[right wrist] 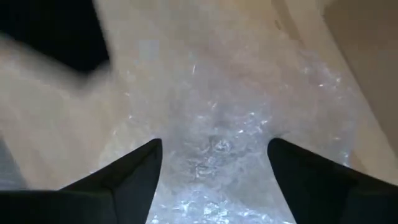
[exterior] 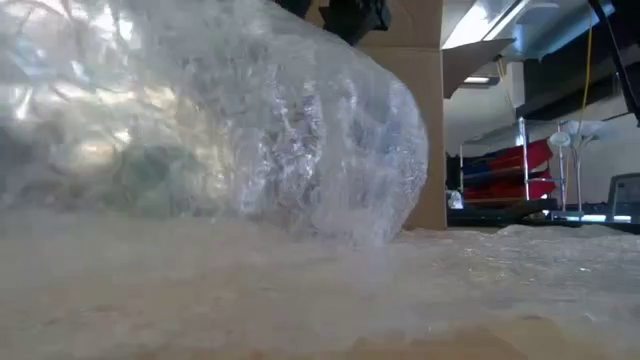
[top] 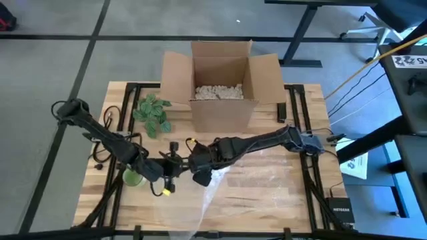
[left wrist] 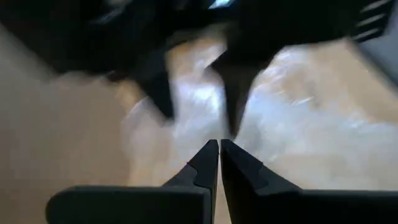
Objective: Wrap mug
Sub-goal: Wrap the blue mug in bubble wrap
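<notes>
A green mug stands on the wooden table at the near left, partly under my left arm. It shows as a green blur through a raised bulge of clear bubble wrap. The rest of the bubble wrap sheet lies flat on the table's near right part. My left gripper is shut just right of the mug, with nothing visible between its fingertips. My right gripper is open, pointing down over the wrap's left end, close to my left gripper. My right gripper stands with its open fingers on either side of a crinkled patch of the bubble wrap, coming from above. Whether the fingertips touch the wrap, I cannot tell. My left gripper shows no contact with anything.
An open cardboard box holding packing peanuts stands at the table's far middle. A small green plant lies left of it. Cables run along the table's left side, and a dark device sits at the near right corner.
</notes>
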`<action>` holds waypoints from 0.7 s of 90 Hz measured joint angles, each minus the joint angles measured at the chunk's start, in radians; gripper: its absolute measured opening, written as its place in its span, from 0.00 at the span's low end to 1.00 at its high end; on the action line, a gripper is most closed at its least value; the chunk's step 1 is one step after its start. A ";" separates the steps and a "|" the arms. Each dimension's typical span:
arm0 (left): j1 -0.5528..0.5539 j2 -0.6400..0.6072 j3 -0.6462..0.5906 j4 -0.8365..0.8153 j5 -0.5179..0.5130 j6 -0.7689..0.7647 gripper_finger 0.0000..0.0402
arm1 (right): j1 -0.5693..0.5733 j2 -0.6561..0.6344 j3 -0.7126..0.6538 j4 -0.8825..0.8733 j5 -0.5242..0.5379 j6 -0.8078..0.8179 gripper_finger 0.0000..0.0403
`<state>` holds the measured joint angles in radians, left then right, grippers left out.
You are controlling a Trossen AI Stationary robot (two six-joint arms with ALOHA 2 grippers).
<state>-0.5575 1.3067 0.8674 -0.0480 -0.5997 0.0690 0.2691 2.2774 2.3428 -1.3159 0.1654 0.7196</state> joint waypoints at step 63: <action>0.196 0.113 -0.143 0.252 0.246 -0.064 0.00 | -0.002 0.005 -0.002 0.057 0.006 -0.049 0.69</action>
<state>-0.3618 1.4200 0.7246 0.2040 -0.3540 0.0054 0.2672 2.2822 2.3405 -1.2588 0.1713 0.6702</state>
